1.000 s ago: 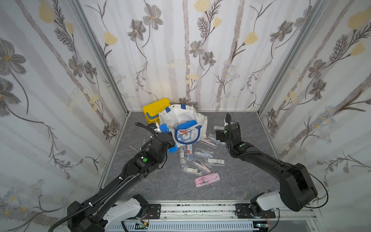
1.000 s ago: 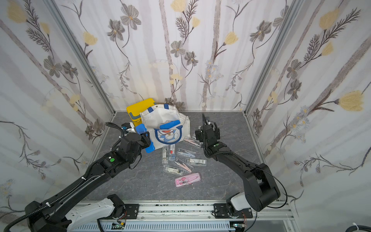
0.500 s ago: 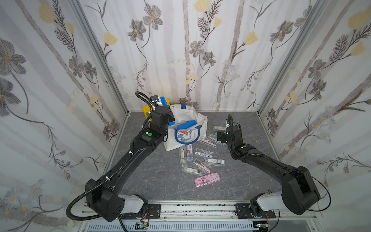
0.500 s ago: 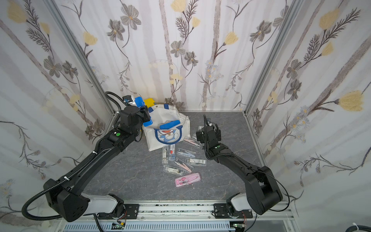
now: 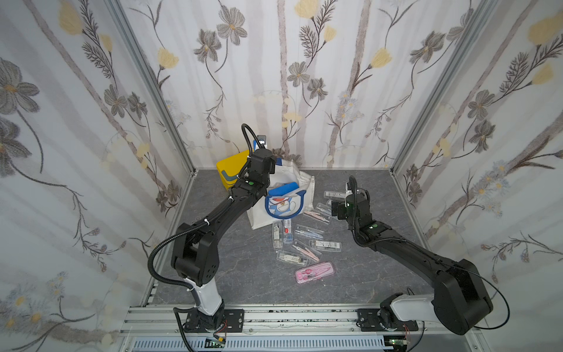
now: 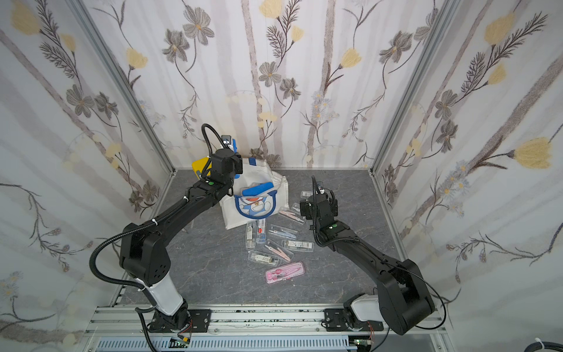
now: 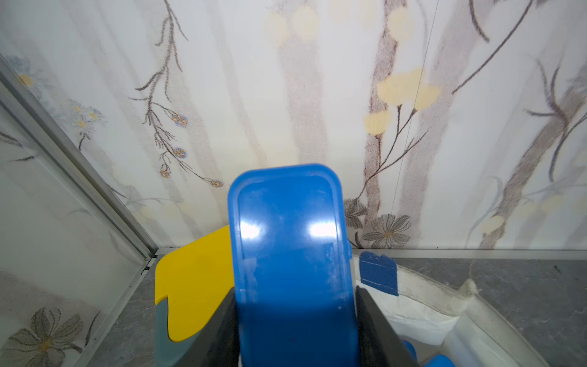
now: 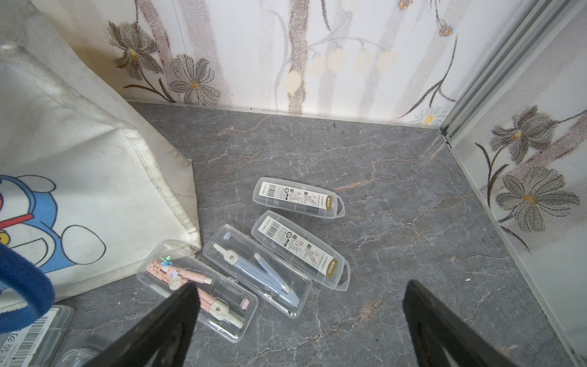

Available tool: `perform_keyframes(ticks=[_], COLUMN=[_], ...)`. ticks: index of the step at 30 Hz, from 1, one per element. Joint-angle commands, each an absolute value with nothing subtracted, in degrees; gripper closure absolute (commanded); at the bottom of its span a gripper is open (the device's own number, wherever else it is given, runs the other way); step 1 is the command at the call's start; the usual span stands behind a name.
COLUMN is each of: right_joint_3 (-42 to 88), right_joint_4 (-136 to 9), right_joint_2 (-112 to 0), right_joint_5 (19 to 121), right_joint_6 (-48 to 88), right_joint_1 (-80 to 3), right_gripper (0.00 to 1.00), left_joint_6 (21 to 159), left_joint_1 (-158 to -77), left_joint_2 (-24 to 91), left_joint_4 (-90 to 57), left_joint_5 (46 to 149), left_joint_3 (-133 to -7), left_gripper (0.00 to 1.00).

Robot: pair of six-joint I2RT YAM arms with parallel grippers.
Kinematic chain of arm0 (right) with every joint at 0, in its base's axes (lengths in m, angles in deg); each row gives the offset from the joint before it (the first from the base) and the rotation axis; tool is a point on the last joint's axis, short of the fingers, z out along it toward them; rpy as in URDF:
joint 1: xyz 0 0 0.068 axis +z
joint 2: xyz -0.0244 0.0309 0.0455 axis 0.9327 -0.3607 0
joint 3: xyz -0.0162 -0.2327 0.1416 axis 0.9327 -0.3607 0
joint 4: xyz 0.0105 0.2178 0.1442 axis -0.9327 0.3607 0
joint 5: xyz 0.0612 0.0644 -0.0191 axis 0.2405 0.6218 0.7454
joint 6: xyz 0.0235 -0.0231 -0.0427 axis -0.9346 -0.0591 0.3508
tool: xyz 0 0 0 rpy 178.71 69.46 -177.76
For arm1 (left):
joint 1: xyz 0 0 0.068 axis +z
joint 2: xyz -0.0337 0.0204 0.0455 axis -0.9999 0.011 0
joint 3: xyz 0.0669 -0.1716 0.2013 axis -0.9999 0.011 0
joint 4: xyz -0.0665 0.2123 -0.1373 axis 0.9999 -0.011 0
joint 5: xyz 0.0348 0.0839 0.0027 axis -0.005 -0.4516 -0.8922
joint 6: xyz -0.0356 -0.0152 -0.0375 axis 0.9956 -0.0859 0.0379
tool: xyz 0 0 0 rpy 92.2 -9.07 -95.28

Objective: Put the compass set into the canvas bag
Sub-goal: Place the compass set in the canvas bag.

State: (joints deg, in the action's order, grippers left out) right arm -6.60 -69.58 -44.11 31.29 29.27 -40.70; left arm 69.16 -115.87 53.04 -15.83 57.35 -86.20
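Scanning from the left, I logged a rigid yellow plastic box in the rear corner. My left gripper clamped a glossy, round-cornered blue compass set case, raised near the soft white canvas bag just beside that box. Clear hard cases cluttered the veined grey floor beneath my right gripper, whose fingers stood wide apart.

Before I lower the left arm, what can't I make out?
- Inside the canvas bag: the left arm covers the left part of the mouth in both top views; the blue case blocks most of it in the left wrist view.
- Contents of the blue case: opaque shell.
- The yellow box: partly behind the arm in top views.
- Labels on the clear cases: too small in top views.
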Motion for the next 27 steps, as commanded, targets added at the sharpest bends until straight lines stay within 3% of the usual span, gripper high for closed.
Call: perform_keyframes(ticks=[1, 27], right_joint_3=[-7.18, -7.06], right_joint_4=[-69.43, -69.69], right_joint_2=[-42.96, -42.81], right_joint_5=[30.22, 29.49], right_joint_6=[28.78, 29.41], right_joint_1=[-40.77, -41.23], right_gripper=[0.01, 0.01], left_joint_6=[61.40, 45.49], left_joint_1=[-115.91, -118.65], left_joint_2=[56.99, 68.15], left_joint_4=[-14.30, -21.30], left_joint_5=[57.50, 65.76], left_joint_3=[-88.94, -86.70], left_gripper=[0.53, 0.54])
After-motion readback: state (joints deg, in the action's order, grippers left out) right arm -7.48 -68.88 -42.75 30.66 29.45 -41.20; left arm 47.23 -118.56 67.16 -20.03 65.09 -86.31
